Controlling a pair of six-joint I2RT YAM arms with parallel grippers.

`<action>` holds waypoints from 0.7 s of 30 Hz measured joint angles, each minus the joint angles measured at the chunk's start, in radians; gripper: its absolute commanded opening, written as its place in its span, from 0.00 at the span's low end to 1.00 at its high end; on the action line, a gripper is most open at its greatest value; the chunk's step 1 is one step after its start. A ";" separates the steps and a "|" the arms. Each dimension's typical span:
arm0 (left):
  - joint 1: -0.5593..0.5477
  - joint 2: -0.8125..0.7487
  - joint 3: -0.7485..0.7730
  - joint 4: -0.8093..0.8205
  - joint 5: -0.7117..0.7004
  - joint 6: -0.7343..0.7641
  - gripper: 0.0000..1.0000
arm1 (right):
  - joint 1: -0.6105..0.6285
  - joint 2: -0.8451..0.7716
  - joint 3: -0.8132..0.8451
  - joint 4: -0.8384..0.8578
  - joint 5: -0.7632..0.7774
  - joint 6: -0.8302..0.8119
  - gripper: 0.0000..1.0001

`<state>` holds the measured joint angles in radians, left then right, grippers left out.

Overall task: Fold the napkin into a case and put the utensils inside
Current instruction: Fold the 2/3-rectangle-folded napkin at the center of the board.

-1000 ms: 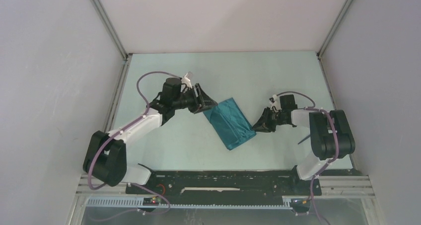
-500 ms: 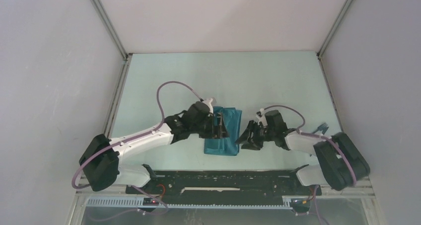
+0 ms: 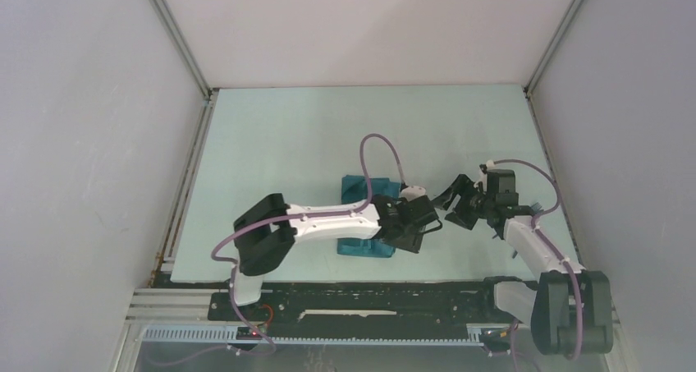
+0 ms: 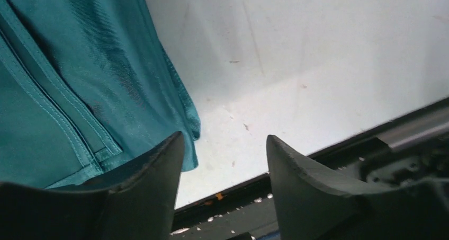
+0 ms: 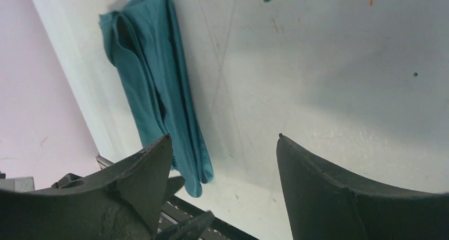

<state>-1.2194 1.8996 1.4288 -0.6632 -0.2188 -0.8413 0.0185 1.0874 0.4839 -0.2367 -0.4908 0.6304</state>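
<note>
Though folded — napkin [image 5: 153,86] beneath left arm [image 3: 320,220].

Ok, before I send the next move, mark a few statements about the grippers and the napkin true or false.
1. The left gripper is shut on the napkin. False: its jaws stand open and empty, with the gap over bare table at the cloth's edge.
2. The napkin lies folded into a narrow strip on the table. True.
3. The right gripper rests on the napkin. False: it is over bare table, apart from the cloth.
4. The right gripper is open and empty. True.
</note>
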 measured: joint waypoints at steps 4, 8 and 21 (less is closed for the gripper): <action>-0.005 0.060 0.029 -0.069 -0.023 -0.023 0.59 | -0.002 0.048 0.002 -0.023 -0.012 -0.032 0.79; -0.004 0.086 0.039 -0.119 -0.034 -0.026 0.53 | 0.001 0.077 0.002 -0.029 -0.016 -0.059 0.78; -0.005 0.159 0.086 -0.148 -0.042 -0.022 0.31 | 0.056 0.153 0.002 -0.006 -0.019 -0.087 0.80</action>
<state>-1.2240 2.0590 1.5150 -0.8108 -0.2604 -0.8635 0.0746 1.2400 0.4854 -0.2428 -0.5095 0.5430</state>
